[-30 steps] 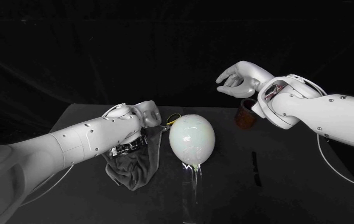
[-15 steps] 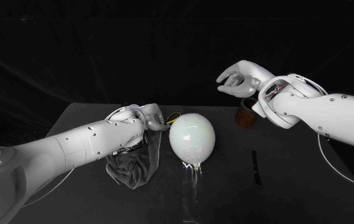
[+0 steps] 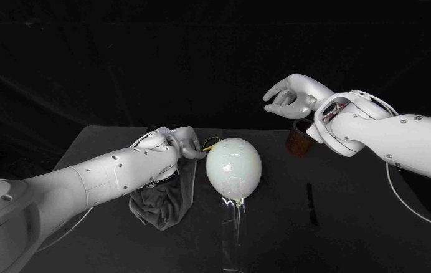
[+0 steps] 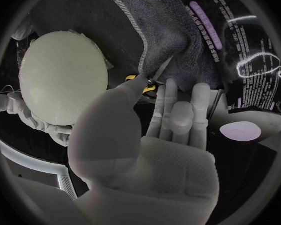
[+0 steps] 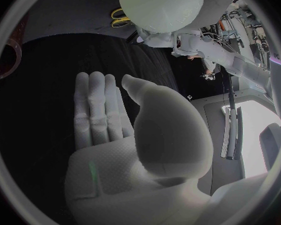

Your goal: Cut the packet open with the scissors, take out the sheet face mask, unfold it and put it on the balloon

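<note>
Tabletop (image 3: 359, 235): black, and it carries all your gear.

Balloon (image 3: 235, 168): pale and egg-shaped, at mid-tabletop between your two arms. In the left wrist view a thin pale edge stands off its rim. That may be the face mask lying on it, but you can't confirm it from here. A glossy strand (image 3: 235, 214) trails from its near end onto the tabletop; I can't tell what it is.

Cloth (image 3: 162, 204): dark grey and rumpled, just beside the balloon on your left, partly under the left arm.

Packet (image 4: 253, 60): black with pale print and purple marks, lying flat next to the cloth. A small scrap with a purple oval (image 4: 240, 131) lies near it and could be a cut-off strip. If so, the cutting is done and the rest hinges on that pale edge. If not, every step is ahead of you. Check before you count anything as finished.

Left robot hand (image 3: 182, 141): low by the balloon's far end, fingers partly curled with the thumb a little apart, nothing in it. The fingertips are close to the scissors; contact is unclear.

Right robot hand (image 3: 289, 98): raised above the far right of the tabletop, thumb apart from the fingers, holding nothing.

Cup (image 3: 296, 143): brown, upright at the far right behind the right arm. Its inside is dark, so I can't tell the contents.

Scissors (image 4: 154, 79): yellow handles, lying at the cloth's edge beside the balloon.
</note>
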Tool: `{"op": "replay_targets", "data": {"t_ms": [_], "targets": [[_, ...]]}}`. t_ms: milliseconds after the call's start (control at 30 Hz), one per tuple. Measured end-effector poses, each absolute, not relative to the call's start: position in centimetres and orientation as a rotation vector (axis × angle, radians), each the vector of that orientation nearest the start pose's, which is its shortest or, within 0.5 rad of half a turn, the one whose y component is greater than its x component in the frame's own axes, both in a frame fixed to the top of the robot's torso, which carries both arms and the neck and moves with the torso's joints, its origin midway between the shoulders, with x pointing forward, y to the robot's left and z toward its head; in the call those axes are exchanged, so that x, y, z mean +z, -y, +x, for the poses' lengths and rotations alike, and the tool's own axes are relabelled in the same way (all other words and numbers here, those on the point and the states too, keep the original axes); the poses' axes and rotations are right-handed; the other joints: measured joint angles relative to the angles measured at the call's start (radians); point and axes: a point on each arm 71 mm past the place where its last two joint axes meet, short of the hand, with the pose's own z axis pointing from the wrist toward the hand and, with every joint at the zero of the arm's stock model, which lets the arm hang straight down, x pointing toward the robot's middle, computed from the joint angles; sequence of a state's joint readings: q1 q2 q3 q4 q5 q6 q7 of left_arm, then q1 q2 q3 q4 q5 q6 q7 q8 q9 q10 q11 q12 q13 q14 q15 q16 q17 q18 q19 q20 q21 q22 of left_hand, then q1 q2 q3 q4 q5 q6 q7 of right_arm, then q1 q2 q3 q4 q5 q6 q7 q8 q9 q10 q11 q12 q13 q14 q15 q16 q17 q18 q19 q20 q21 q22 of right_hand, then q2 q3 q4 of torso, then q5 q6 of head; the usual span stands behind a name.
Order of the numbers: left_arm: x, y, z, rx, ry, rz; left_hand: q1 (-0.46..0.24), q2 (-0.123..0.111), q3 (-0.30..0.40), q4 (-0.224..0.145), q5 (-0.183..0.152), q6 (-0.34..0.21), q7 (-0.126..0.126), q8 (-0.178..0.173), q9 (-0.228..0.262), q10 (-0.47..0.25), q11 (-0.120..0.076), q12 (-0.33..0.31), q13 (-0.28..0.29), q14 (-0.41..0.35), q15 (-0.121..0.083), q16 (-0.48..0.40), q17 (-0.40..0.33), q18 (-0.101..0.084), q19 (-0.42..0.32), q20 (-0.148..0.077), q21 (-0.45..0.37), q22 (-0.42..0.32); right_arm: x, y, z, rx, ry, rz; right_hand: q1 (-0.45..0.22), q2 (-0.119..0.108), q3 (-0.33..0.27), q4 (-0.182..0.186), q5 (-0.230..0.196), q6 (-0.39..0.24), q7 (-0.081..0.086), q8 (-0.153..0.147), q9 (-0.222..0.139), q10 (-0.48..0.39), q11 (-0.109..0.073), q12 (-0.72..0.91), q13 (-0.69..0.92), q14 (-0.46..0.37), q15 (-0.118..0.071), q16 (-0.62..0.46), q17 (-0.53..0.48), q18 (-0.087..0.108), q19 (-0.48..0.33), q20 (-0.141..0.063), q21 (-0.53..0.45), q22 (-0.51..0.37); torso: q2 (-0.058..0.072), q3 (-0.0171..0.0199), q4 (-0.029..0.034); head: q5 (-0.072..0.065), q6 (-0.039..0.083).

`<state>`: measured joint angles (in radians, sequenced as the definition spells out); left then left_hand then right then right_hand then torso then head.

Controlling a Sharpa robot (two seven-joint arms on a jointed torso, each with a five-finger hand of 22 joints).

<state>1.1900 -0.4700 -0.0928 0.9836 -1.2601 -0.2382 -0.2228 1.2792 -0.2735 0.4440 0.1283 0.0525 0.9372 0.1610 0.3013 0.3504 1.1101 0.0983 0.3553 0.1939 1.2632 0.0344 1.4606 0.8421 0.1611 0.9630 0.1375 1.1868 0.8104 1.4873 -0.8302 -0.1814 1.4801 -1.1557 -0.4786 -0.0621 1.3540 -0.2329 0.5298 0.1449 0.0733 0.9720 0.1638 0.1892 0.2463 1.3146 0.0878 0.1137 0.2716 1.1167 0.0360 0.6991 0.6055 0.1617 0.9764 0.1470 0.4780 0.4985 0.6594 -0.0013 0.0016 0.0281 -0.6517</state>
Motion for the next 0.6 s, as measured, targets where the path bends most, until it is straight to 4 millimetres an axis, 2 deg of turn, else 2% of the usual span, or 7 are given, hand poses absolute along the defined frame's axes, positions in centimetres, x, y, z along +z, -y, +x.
{"op": "replay_targets", "data": {"t_ms": [233, 300, 600], "targets": [[-24.8, -17.1, 56.6, -0.409, -1.842, -0.113, 0.019, 0.005, -0.003, 0.003, 0.000, 0.000, 0.000, 0.000, 0.000, -0.006, -0.002, 0.005, 0.000, 0.000, 0.000, 0.000, 0.000, 0.000, 0.000, 0.000, 0.000, -0.001, -8.7, 21.5, 52.2, 0.702, -1.449, 0.040, 0.000, 0.000, 0.000, 0.000, 0.000, -0.003, 0.003, 0.000, 0.000, 0.000, 0.000, 0.000, 0.001, -0.006, 0.001, 0.000, 0.000, 0.000, 0.000, 0.000, 0.000, 0.001, 0.000, -0.0001, -0.0005, 0.000, -0.003], [-24.8, -17.0, 56.6, -0.404, -1.837, -0.104, 0.036, 0.008, -0.003, 0.003, 0.000, -0.002, -0.002, 0.000, 0.001, -0.011, -0.003, 0.006, 0.052, 0.000, 0.000, -0.001, 0.001, 0.000, 0.000, 0.000, 0.000, -0.001, -8.7, 21.5, 52.2, 0.703, -1.449, 0.040, 0.000, 0.000, 0.000, 0.000, 0.000, -0.003, 0.003, 0.000, 0.000, 0.000, 0.000, 0.000, 0.001, -0.006, 0.001, 0.000, 0.000, -0.001, 0.000, 0.000, 0.000, 0.001, 0.000, 0.0004, -0.0004, 0.000, -0.003], [-25.0, -16.4, 56.5, -0.369, -1.819, -0.032, 0.071, 0.001, -0.023, 0.003, 0.000, -0.010, -0.010, 0.006, 0.010, -0.023, -0.008, 0.064, 0.052, 0.007, -0.007, 0.008, 0.035, 0.000, 0.005, -0.005, 0.000, 0.014, -8.7, 21.4, 52.2, 0.704, -1.452, 0.038, 0.000, 0.000, 0.000, 0.000, 0.000, -0.005, 0.001, 0.000, 0.000, 0.000, 0.000, 0.000, 0.001, -0.006, 0.001, 0.000, 0.001, -0.001, -0.004, 0.004, 0.000, 0.001, -0.001, 0.0012, 0.0001, 0.001, -0.006]]}}
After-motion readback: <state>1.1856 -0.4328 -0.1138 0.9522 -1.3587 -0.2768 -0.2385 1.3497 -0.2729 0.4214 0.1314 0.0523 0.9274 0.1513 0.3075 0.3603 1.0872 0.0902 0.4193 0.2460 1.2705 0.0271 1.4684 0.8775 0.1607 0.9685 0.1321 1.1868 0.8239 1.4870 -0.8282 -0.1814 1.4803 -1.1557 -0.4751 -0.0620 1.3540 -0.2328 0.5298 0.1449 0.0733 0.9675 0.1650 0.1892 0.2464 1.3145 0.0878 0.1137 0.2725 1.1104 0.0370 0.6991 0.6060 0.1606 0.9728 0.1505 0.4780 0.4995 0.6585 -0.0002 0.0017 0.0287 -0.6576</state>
